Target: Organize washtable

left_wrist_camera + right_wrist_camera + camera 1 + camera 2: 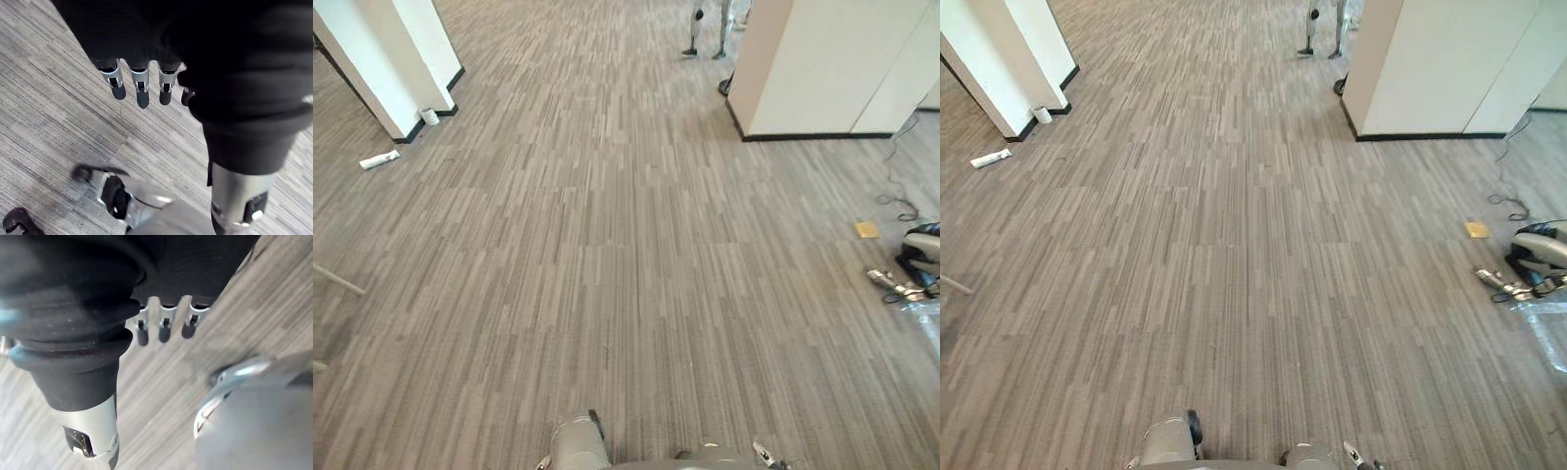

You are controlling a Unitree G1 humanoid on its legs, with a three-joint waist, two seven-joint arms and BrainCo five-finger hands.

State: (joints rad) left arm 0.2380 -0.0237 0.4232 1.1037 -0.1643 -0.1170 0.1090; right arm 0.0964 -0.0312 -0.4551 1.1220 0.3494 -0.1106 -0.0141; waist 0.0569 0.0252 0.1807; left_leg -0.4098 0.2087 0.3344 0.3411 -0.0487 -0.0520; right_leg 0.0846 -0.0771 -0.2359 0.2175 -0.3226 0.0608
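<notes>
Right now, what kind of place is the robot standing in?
Probably an open office or lab hall: wide grey striped carpet, a white pillar with black skirting, and loose gear lying on the floor at the robot's right. The left hand and right hand hang open, empty.

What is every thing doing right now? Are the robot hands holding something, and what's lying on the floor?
Left robot hand: open, fingers straight, holding nothing.
Right robot hand: open, fingers straight, holding nothing.
White flat piece: lying on the floor near a pillar.
Small white cylinder: upright at the pillar's foot.
Yellow square: lying flat on the floor.
</notes>
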